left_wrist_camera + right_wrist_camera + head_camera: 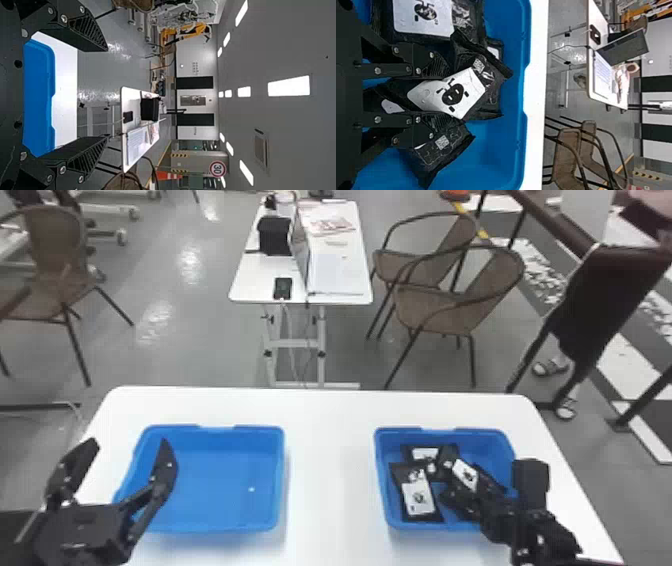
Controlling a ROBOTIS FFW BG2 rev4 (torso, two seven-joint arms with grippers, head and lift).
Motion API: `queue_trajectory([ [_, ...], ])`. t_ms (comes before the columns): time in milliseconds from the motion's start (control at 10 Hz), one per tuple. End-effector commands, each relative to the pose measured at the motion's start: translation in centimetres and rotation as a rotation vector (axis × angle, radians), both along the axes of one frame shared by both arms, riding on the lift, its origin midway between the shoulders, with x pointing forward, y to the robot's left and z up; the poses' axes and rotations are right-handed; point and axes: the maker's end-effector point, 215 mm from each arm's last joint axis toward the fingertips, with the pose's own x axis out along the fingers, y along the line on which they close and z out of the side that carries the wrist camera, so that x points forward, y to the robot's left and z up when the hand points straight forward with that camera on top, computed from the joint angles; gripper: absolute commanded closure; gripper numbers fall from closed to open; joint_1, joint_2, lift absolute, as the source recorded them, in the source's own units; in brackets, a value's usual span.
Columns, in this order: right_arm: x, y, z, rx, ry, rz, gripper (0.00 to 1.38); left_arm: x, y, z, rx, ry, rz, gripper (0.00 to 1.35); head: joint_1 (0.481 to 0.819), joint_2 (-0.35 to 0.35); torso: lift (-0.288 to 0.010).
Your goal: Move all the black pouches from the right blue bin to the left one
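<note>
Pouches (419, 497) with white labels crowd the right bin (382, 470) around my right gripper (475, 492), several overlapping so that I can't count them. One with its label up lies to the left of my jaws, near the bin's wall. Another, showing a small square code, rests just beside my fingers (435, 65). More are bunched beyond my tips, toward the bin's far wall; one of those also shows some white label.

Between my right jaws sits the held pouch (455, 95). They stand partly apart, pinching it from both sides, and its label is creased. It tilts, its far end reaching past my tips and over the pouches behind, all of it in the right bin.

Well off to the left of those jaws, across a strip of bare white table (330, 460), is the left bin (225, 470), its blue floor showing with one small pale spot. My left gripper (129, 445) is at that bin's left side, jaws spread wide, with only air between the tips.

Farther off, past the table's far edge, I see a small table (260, 292) with a laptop (623, 47) on it, and chairs (435, 302) beside it.
</note>
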Motion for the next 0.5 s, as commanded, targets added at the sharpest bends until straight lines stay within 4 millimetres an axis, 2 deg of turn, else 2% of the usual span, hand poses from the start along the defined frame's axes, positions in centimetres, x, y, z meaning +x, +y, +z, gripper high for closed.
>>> queue_trajectory([
  [0, 0.6, 1.0, 3.6, 0.039, -0.080, 0.009, 0.88, 0.3, -0.1, 0.4, -0.006, -0.009, -0.003, 0.24, 0.695, -0.066, 0.010],
  [100, 1.4, 2.3, 8.0, 0.049, -0.157, 0.036, 0.88, 0.9, -0.1, 0.3, -0.031, -0.001, -0.002, 0.24, 0.695, -0.057, 0.010],
  [200, 2.3, 5.0, 12.1, 0.096, -0.229, 0.091, 0.88, 1.8, -0.2, 0.7, -0.067, -0.004, -0.003, 0.24, 0.695, -0.046, 0.010],
  [300, 3.4, 9.4, 15.0, 0.168, -0.267, 0.190, 0.88, 2.6, -0.5, 1.1, -0.099, -0.006, -0.014, 0.24, 0.695, -0.017, 0.010],
  [400, 4.6, 15.1, 17.8, 0.238, -0.300, 0.319, 0.88, 3.7, -1.1, 0.7, -0.194, 0.024, -0.043, 0.24, 0.695, 0.006, 0.010],
])
